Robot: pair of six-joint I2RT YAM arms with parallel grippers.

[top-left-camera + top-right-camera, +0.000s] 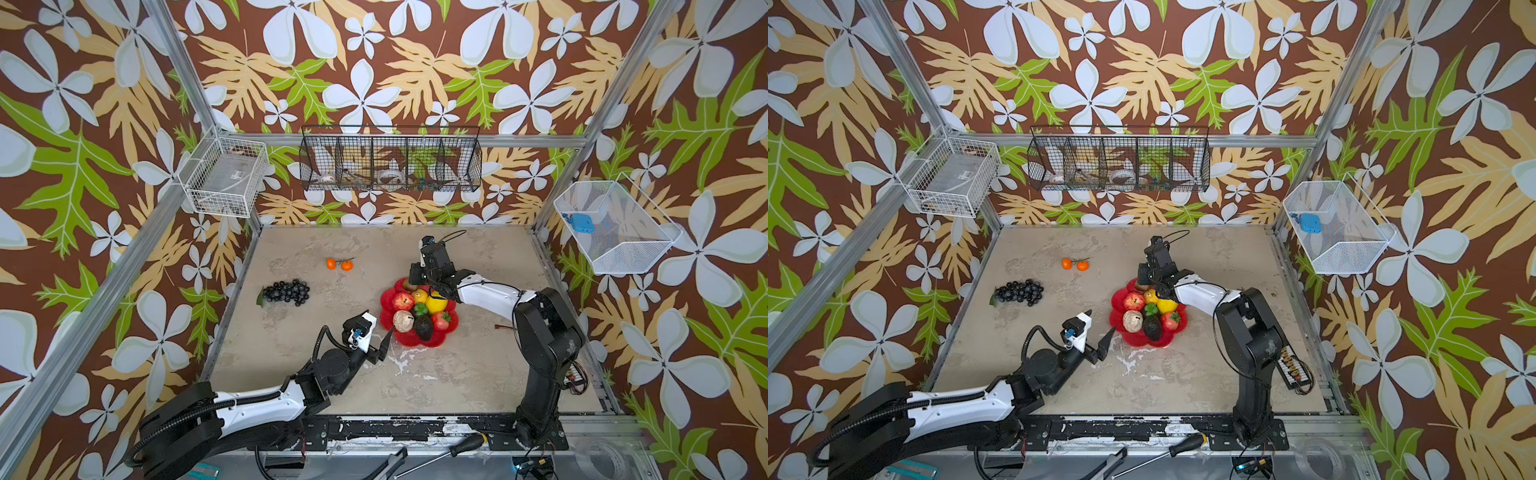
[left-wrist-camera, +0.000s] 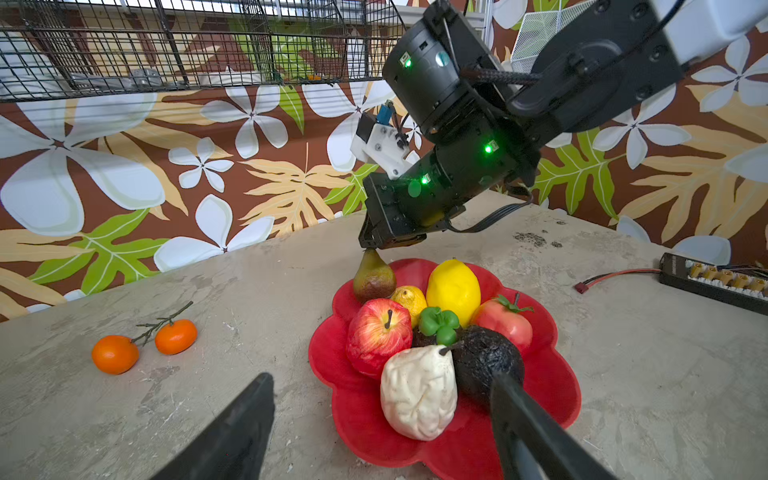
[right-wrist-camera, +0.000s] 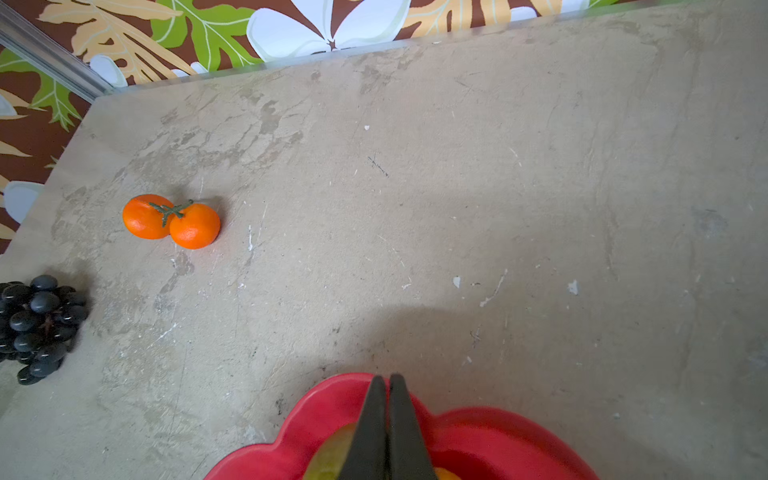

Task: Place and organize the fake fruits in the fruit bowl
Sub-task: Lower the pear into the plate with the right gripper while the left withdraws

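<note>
One fruit bowl (image 1: 415,341) near the middle of the bench (image 1: 457,374). Inside it: two lemons (image 1: 436,304), one apple (image 1: 402,300), one tomato (image 1: 441,320), one avocado (image 1: 424,328), one cream lumpy piece (image 1: 403,321), one pear (image 1: 410,285), one green leaf sprig (image 1: 420,309); eight pieces. Loose on the bench: two oranges (image 1: 331,263) on one stem, at 10 o'clock from the bowl; one grape bunch (image 1: 287,291), at 9 o'clock. Three wire baskets (image 1: 226,183) on the walls.

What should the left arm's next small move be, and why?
Probably swing the left gripper, open and empty beside the fruit bowl, toward the grape bunch: it and the oranges lie on the table on that arm's side, outside the bowl.
</note>
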